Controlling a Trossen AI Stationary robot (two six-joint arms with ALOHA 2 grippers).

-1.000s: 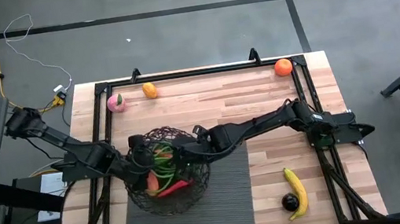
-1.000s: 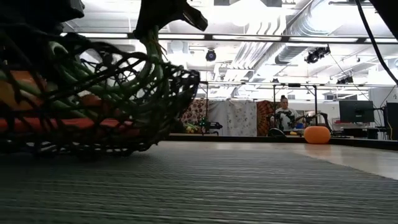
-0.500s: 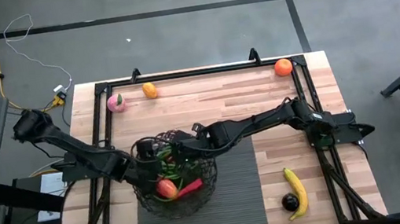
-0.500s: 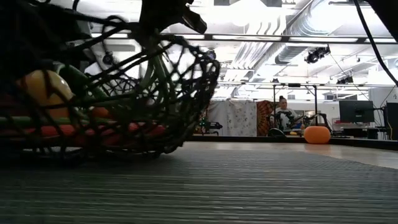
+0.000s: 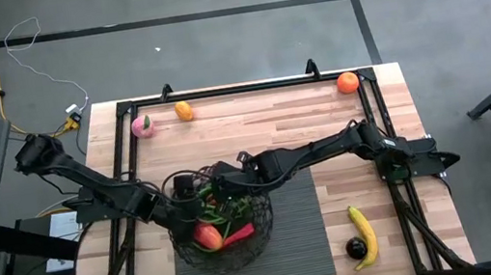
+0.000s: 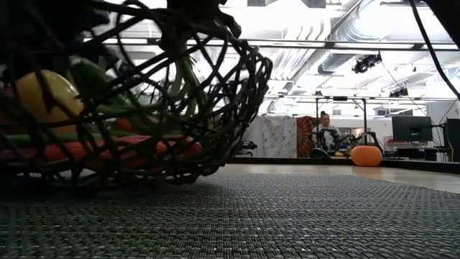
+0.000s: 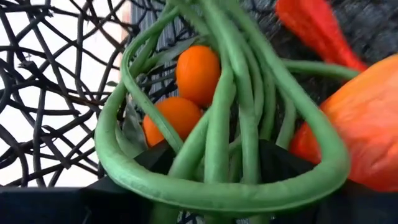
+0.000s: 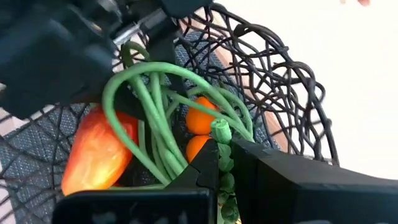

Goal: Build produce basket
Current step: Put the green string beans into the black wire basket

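- Basket of thin black criss-crossing wire [image 5: 222,231], round and see-through, sits on the flat dark ribbed mat [image 5: 304,236] toward the desk's [image 5: 263,125] front left.
- Inside lie glossy long green beans [image 7: 236,124], two small smooth oranges [image 7: 198,71], a red pepper [image 5: 238,233] and an orange-red fruit [image 8: 99,155].
- Both arms crowd over the rim, covering much of the contents from above.
- Left claw [image 7: 211,168] is part open with the loop of beans lying between its fingers; a firm hold cannot be told.
- Right claw [image 8: 221,158] is closed, pinching the beans' stem end.
- Well apart: a yellow banana [image 5: 364,233] touching a dark round fruit [image 5: 356,249] at front right, a pink peach [image 5: 141,126], a small orange [image 5: 183,111] and another orange [image 5: 347,82] along the far edge.
- Since a second ago, basket and mat have slid to the right.
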